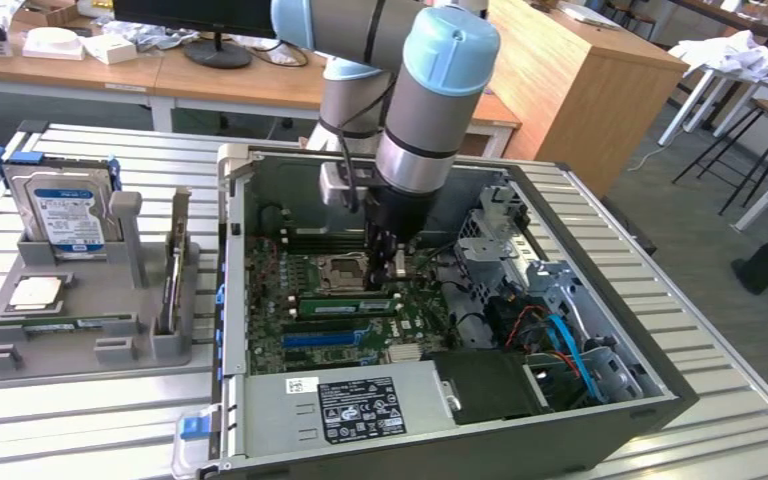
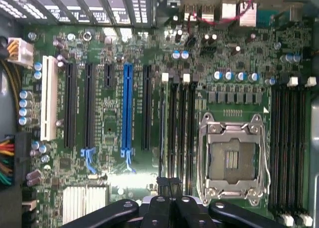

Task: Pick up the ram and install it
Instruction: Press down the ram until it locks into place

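Arm [image 1: 418, 90] reaches straight down, wrist pointing down. Gripper [image 1: 384, 268] hangs low, fingers [image 2: 169, 200] pressed close together.

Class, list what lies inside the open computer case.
A green motherboard with an empty processor socket, black memory slots, a blue expansion slot and a power supply. The gripper hangs over the board, hiding the part beneath it.

An open computer case [image 1: 584, 330] lies on a slatted metal table [image 1: 77, 420], its green motherboard [image 2: 114, 88] exposed with an empty processor socket [image 2: 230, 160] and a blue expansion slot [image 2: 127, 108]. At the exterior view's left, a grey holder [image 1: 37, 340] carries a blue-labelled hard drive [image 1: 61, 212] and a square processor chip [image 1: 35, 292].
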Motion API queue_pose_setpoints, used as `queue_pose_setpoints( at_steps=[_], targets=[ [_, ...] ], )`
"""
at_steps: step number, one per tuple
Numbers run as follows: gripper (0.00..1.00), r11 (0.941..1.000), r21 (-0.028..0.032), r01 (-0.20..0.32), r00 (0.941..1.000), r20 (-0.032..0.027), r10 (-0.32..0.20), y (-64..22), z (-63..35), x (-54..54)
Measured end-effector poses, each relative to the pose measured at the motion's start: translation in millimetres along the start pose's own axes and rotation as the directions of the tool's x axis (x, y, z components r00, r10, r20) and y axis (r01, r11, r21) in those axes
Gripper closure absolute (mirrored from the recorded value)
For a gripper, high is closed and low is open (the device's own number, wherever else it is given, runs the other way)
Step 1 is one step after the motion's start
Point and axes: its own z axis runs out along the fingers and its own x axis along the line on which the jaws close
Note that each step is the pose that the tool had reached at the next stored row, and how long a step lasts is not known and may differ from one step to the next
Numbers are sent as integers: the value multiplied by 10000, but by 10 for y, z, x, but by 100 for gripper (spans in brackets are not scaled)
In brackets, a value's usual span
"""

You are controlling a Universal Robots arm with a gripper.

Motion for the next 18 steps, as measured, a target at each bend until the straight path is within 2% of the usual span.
queue_pose_setpoints(
  at_steps=[11,18],
  targets=[
    [90,10000,24,0,10000,1,0,317,5,-2],
    [90,10000,31,1,10000,0,-1,474,7,-3]
  ],
)
